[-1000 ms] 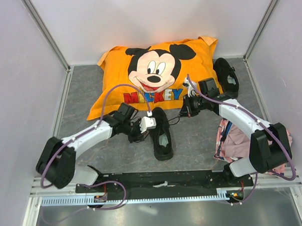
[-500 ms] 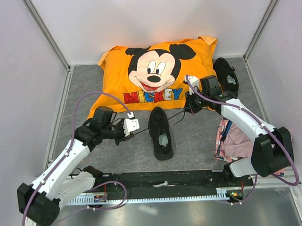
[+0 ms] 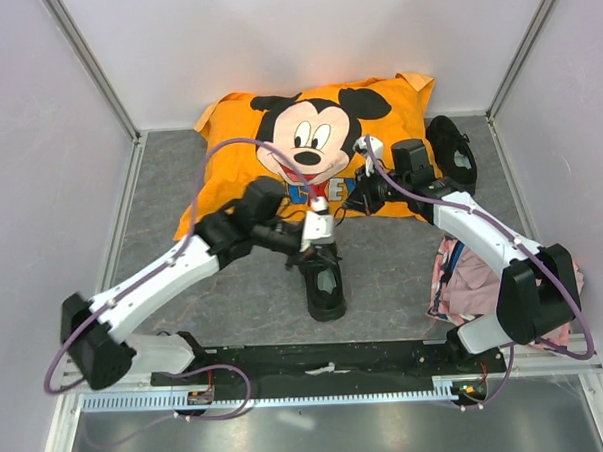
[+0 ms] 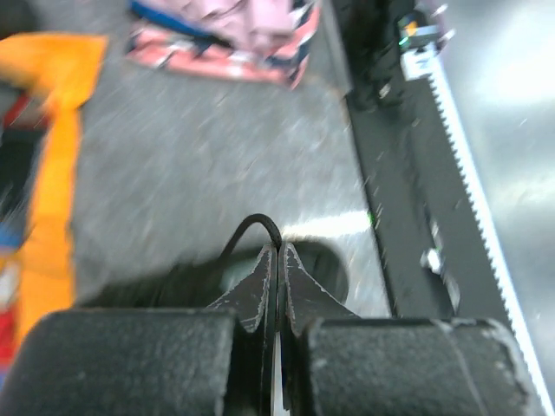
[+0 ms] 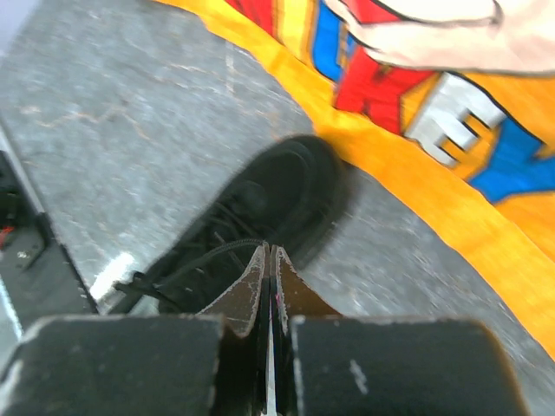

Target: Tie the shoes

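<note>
Left wrist: left tool (image 4: 277,253) tight on lace (image 4: 253,225), shoe (image 4: 156,282) just beneath; right tool (image 5: 267,253) likewise.

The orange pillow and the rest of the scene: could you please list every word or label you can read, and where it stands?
"E": a grey letter printed on the orange pillow, in the right wrist view; the coloured letters beside it are cut off.
Top view: the same printed word is partly covered and cannot be read whole.
On the shoe and the pink cloth: nothing readable.
</note>
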You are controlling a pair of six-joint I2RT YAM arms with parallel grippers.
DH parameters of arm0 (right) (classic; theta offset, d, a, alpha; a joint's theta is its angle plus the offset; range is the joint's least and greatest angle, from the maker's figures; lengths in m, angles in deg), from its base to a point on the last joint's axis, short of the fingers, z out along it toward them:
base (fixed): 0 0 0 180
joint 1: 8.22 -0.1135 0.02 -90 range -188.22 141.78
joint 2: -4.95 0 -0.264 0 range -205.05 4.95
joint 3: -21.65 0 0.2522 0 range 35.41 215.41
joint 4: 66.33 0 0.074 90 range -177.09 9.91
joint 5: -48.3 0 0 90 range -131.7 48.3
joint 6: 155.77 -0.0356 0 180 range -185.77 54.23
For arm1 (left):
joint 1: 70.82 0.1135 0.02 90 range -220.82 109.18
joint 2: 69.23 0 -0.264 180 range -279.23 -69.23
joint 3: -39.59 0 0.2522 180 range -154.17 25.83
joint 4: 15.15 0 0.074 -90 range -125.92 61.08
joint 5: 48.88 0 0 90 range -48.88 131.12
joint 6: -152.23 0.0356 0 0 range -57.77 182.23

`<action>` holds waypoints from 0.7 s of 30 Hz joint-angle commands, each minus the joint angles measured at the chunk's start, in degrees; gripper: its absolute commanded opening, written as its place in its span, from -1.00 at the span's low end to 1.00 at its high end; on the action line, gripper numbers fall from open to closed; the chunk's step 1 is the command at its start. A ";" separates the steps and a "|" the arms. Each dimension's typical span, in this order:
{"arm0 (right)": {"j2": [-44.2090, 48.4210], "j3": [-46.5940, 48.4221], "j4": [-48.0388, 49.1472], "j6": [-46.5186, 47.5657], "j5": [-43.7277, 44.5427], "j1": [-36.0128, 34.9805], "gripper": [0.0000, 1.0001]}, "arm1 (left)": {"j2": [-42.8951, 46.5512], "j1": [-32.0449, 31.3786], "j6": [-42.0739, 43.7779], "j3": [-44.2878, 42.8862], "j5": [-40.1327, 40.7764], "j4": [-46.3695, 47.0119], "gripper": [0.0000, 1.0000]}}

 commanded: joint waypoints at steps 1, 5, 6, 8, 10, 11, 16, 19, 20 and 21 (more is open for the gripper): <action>0.07 1.93 7.09 -2.46 -4.76 -0.78 -1.00 | -6.86 -7.42 -14.56 -2.29 2.38 16.33 -0.97; -0.19 1.40 8.85 -3.16 -6.78 -0.96 -1.00 | -12.22 -10.95 -29.05 -1.41 12.05 31.44 -0.89; -0.19 1.31 8.85 -2.99 -7.05 -0.87 -1.00 | -12.67 -11.04 -30.22 -1.67 13.03 33.47 -0.78; -0.28 1.31 8.94 -2.73 -7.49 -0.96 -1.00 | -12.24 -10.95 -30.50 -1.85 15.31 34.02 -0.35; -0.28 1.31 9.03 -2.37 -8.72 -0.96 -1.00 | -9.00 -9.46 -28.92 -0.63 13.75 31.41 -0.11; -0.28 1.31 9.20 -2.37 -9.07 -0.96 -1.00 | -7.07 -8.67 -27.09 -0.01 11.57 29.99 0.06; -0.37 0.96 11.13 -2.46 -11.26 -1.31 -1.00 | 4.17 1.95 -18.91 3.24 4.18 14.80 0.78; -0.81 1.13 11.40 -2.20 -12.23 -1.83 -1.00 | 8.66 8.81 -12.50 7.01 1.79 9.95 0.83; -0.89 1.13 11.40 -2.02 -12.41 -1.75 -1.00 | 9.64 9.61 -8.65 7.72 1.61 8.90 0.84; -0.81 1.05 11.40 -1.85 -12.67 -1.84 -1.00 | 10.43 10.05 -6.18 8.17 1.53 8.10 0.84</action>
